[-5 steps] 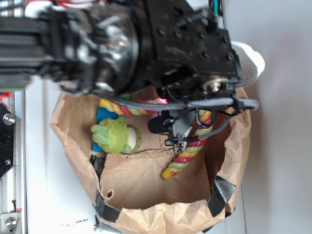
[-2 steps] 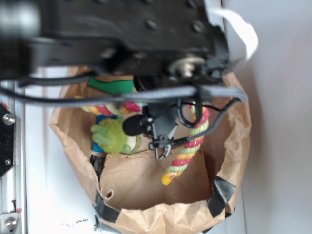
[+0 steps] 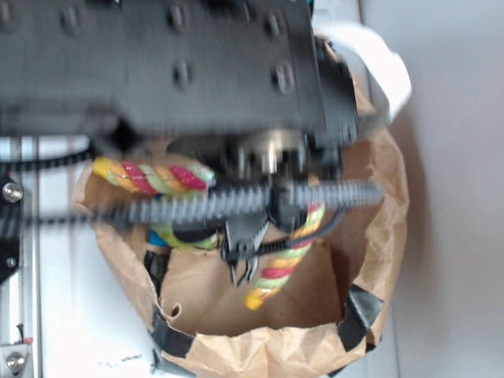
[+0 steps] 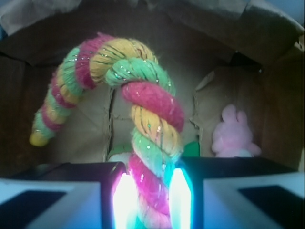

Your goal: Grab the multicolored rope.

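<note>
**Rope clamped between the gripper pads, arching inside the paper bag**

In the wrist view, the gripper (image 4: 148,195) sits at the bottom edge, its two glowing pads (image 4: 123,198) pressed against either side of the rope (image 4: 155,143), so it is closed on the rope. From the pads the rope rises toward 12 o'clock, bends over at the top and curves down toward 9 o'clock, where its yellow cut end (image 4: 38,139) hangs free. Its twisted strands run red-pink, yellow, orange and light green.

Behind the rope stands the brown wall of the paper bag (image 4: 228,95). At about 3 o'clock from the rope, farther back, a small pink plush toy (image 4: 234,133) rests against the bag's inside.

In the exterior view, the blurred black arm (image 3: 181,71) fills the upper half. Below it, one stretch of rope (image 3: 153,177) crosses at 10 o'clock near the bag's rim (image 3: 260,350), and another stretch hangs down toward 6 o'clock inside the bag. The bag stands on a pale bench (image 3: 79,315).
</note>
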### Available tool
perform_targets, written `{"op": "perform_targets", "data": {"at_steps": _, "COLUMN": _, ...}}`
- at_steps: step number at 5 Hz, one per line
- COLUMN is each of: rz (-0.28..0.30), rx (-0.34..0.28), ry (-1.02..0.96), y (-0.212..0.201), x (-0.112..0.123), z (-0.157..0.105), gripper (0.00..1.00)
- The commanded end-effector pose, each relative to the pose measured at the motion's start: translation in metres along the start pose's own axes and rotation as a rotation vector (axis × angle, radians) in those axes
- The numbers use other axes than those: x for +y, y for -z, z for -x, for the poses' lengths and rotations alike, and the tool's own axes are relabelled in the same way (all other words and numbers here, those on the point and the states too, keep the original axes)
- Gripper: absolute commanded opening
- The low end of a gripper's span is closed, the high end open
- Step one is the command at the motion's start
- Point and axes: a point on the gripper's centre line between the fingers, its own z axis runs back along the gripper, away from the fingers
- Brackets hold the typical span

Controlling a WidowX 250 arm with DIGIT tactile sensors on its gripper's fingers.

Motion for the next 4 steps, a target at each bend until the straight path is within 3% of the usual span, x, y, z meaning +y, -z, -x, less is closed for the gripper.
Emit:
{"op": "perform_targets", "data": {"at_steps": 1, "rz": -0.017, "rx": -0.084, "ry": 0.006, "y": -0.038, "x": -0.0065, "z": -0.0074, "gripper": 0.0}}
{"op": "perform_targets", "data": {"at_steps": 3, "rz": -0.025, "rx": -0.106, "ry": -0.008, "y": -0.0434, "x": -0.0062, "z": -0.0126, "gripper": 0.0}}
{"op": "perform_targets", "data": {"at_steps": 4, "rz": -0.061, "rx": -0.121, "ry": -0.008, "y": -0.0406, "x": -0.0101, "z": -0.0125, "gripper": 0.0}}
